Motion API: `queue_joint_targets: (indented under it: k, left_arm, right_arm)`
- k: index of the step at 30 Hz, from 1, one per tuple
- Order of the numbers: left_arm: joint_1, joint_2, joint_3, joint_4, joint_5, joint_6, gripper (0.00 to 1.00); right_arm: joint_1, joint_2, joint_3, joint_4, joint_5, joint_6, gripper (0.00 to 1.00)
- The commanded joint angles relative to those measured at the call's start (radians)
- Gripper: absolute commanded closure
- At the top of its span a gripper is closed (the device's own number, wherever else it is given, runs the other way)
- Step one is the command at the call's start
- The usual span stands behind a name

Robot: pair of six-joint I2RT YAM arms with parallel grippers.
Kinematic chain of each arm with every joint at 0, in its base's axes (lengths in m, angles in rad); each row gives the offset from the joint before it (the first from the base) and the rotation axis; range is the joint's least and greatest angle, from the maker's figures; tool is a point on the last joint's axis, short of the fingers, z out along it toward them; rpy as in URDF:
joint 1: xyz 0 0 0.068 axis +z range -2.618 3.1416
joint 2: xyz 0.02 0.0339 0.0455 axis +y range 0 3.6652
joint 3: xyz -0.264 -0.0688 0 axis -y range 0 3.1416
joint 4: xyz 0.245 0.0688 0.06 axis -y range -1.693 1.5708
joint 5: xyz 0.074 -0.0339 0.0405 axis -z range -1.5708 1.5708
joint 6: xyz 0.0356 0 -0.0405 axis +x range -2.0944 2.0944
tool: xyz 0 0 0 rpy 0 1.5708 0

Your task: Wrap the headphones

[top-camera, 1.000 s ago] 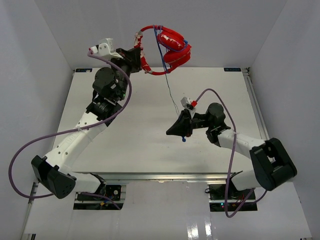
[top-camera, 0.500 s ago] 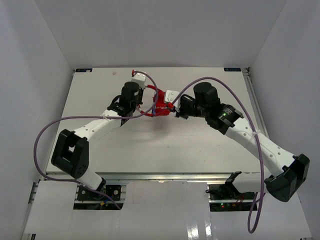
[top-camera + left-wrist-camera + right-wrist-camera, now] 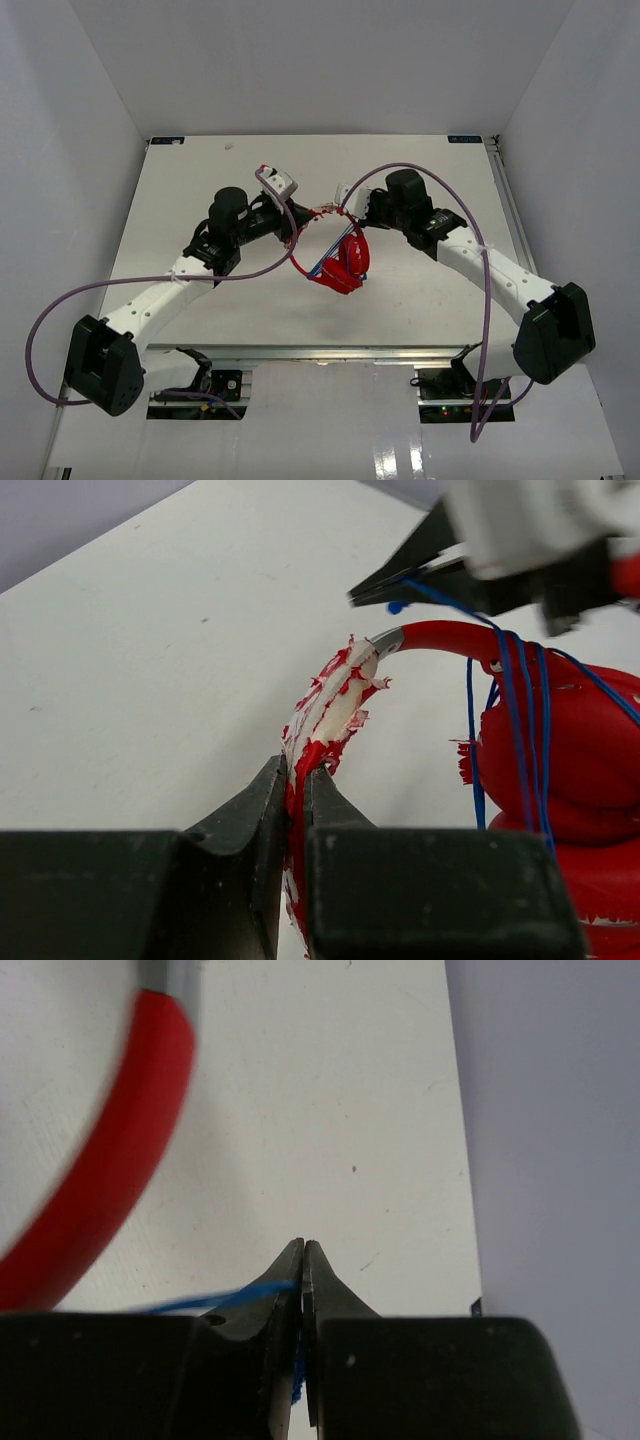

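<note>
The red headphones [image 3: 345, 265] hang between my two grippers over the middle of the table, with the earcups low and the headband arching up. My left gripper [image 3: 296, 220] is shut on the worn, peeling end of the headband [image 3: 335, 695]. The thin blue cable [image 3: 520, 710] runs in several turns over the headband and the earcups [image 3: 575, 770]. My right gripper [image 3: 346, 207] is shut on the blue cable [image 3: 200, 1302] near its end, close to the headband [image 3: 110, 1160]. The right gripper also shows in the left wrist view [image 3: 400, 575], with a small blue cable tip just below its fingertips.
The white table [image 3: 180, 190] is walled by grey panels at the left, back and right. Thick purple robot cables [image 3: 60, 300] loop off both arms, one arching over the right arm [image 3: 440, 175]. The table's right edge [image 3: 455, 1160] is well away from the right gripper.
</note>
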Motion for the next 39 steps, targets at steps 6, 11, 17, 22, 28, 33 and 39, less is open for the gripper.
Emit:
queue_joint_targets:
  k: [6,11,17,22,28,33,39]
  left_arm:
    - [0.067,0.018,-0.108,0.414,0.161,-0.412,1.00]
    - [0.078,0.141,-0.148,0.613,0.059,-0.516,1.00]
    - [0.088,0.315,-0.192,0.758,-0.037,-0.595,1.00]
    - [0.089,0.447,-0.192,0.809,-0.137,-0.624,1.00]
    - [0.090,0.553,-0.177,0.800,-0.214,-0.594,1.00]
    - [0.090,0.596,-0.155,0.758,-0.233,-0.566,1.00]
    - [0.092,0.636,-0.131,0.720,-0.250,-0.566,1.00]
  right_arm:
    - [-0.227,0.150,-0.056,0.192,-0.638,0.362,0.92]
    - [-0.241,0.260,-0.143,0.407,-0.900,0.618,0.92]
    - [-0.241,0.453,-0.100,0.548,-0.977,0.835,0.92]
    - [-0.248,0.589,-0.041,0.568,-0.958,0.975,0.90]
    - [-0.278,0.632,-0.029,0.565,-0.867,1.031,0.69]
    - [-0.301,0.630,-0.029,0.516,-0.769,1.014,0.51]
    - [-0.339,0.609,-0.026,0.439,-0.686,0.969,0.35]
